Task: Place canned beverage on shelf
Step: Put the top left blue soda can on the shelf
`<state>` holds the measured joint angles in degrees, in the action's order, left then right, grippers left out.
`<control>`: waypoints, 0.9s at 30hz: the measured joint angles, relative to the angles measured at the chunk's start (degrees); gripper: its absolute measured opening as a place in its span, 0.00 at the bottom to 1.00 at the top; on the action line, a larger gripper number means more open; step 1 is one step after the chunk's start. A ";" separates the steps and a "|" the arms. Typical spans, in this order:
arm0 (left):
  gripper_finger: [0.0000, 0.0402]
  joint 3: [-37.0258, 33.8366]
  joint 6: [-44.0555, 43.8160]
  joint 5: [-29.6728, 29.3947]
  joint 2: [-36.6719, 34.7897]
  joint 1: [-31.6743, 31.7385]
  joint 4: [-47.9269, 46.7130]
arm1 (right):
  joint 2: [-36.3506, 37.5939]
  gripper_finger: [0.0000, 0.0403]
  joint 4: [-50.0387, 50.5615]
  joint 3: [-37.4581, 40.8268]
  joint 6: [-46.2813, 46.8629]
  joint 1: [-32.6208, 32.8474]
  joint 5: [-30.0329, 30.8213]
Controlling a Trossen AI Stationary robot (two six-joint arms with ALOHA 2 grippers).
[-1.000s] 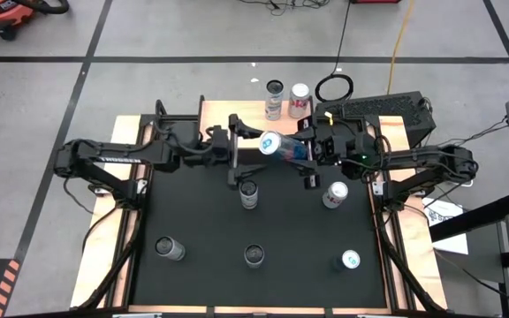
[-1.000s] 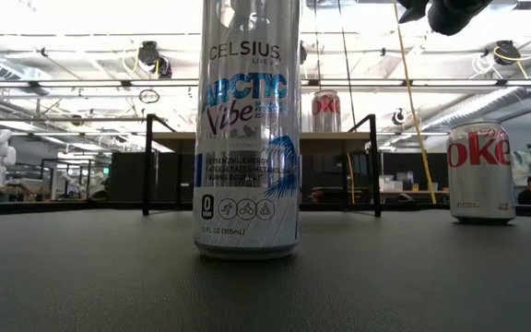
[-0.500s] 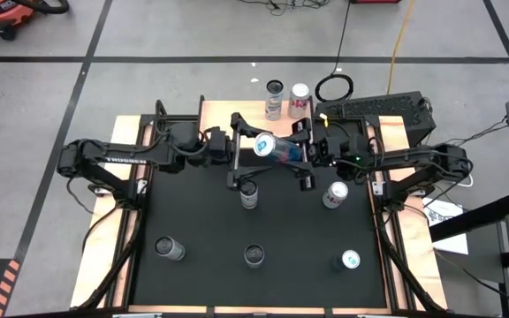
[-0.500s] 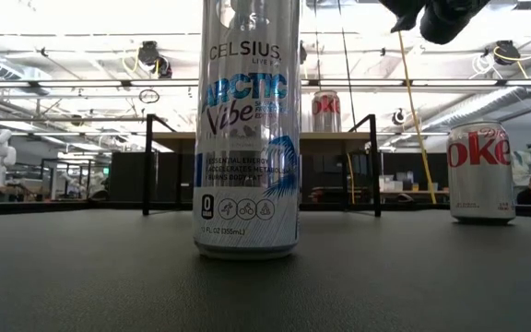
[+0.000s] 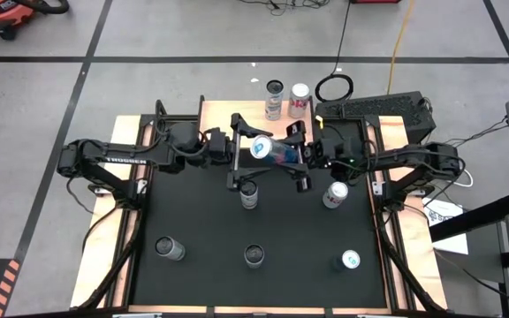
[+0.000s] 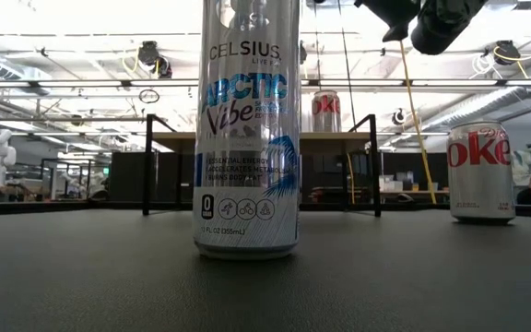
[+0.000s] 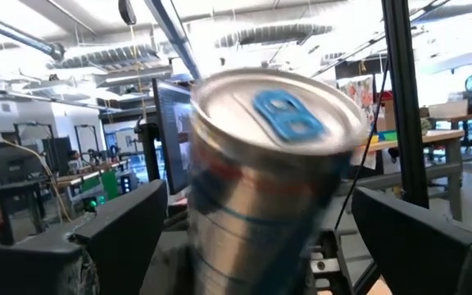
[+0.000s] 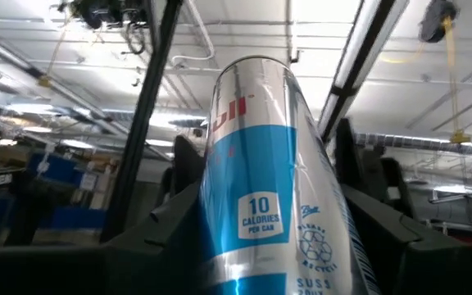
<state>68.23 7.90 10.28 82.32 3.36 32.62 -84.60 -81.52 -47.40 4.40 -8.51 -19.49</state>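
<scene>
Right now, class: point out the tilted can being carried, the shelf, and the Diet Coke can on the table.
Carried can [image 5: 272,150], high view, its blue side.
Shelf [image 5: 224,109], high view, bare board left of two cans.
Diet Coke can [image 6: 480,171], low view, its label.

1. Even, bright overhead light fills the high view; the black table mat [image 5: 263,221] soaks it up, and shadows under the arms are soft and short.
2. In the low view, ceiling strip lights [image 6: 109,18] blow out to white, and the tall Celsius can [image 6: 247,129] up close stands sharp with pale sheen down its sides.
3. The left wrist view smears: the silver can top [image 7: 277,123] is motion-blurred, and the room behind is soft.
4. The right wrist view shows glare streaking down the blue-and-silver can [image 8: 269,180]; the fluorescent tubes [image 8: 367,49] above are overexposed.
</scene>
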 joint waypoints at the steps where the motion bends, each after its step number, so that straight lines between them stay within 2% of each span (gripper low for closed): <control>1: 0.97 0.00 0.35 0.00 0.00 0.00 0.03 | -0.04 0.51 0.21 0.00 0.04 -0.03 -0.37; 13: 0.97 0.01 0.50 3.25 0.00 0.00 2.95 | -0.02 0.51 0.96 0.00 0.66 0.39 -0.37; 24: 0.97 0.02 0.53 3.37 0.00 0.07 2.95 | -0.02 0.51 1.66 0.00 0.94 0.41 -0.38; 27: 0.95 0.02 0.59 3.37 0.00 0.05 2.93 | -0.02 0.51 1.63 0.00 0.94 0.42 -0.37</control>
<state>68.25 8.49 13.65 82.32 3.41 35.55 -84.62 -79.89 -47.40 5.34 -8.10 -19.86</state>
